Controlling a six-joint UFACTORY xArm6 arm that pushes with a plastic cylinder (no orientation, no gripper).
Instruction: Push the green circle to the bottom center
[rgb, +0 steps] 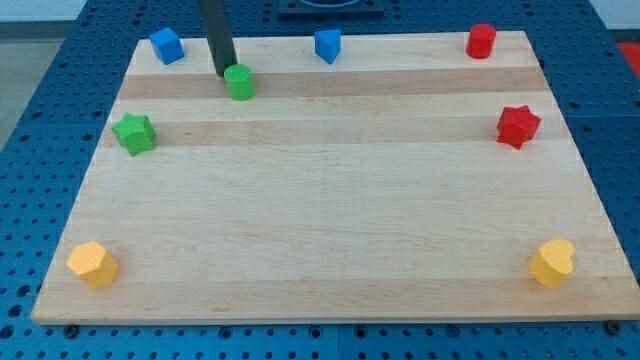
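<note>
Blue perforated bench is showing around the wooden worktop (330, 250). The green circle (240, 82) is sitting near the worktop's top edge, left of centre. My tip (224, 74) is resting just beside the circle's upper left, seemingly touching it; the rod is running out of view at the top, so its upper length is cut off. No jaws are fitted, so nothing is being held. Left and below the circle, a green star (133, 133) is lying; a blue block (166, 46) is sitting up-left of it.
</note>
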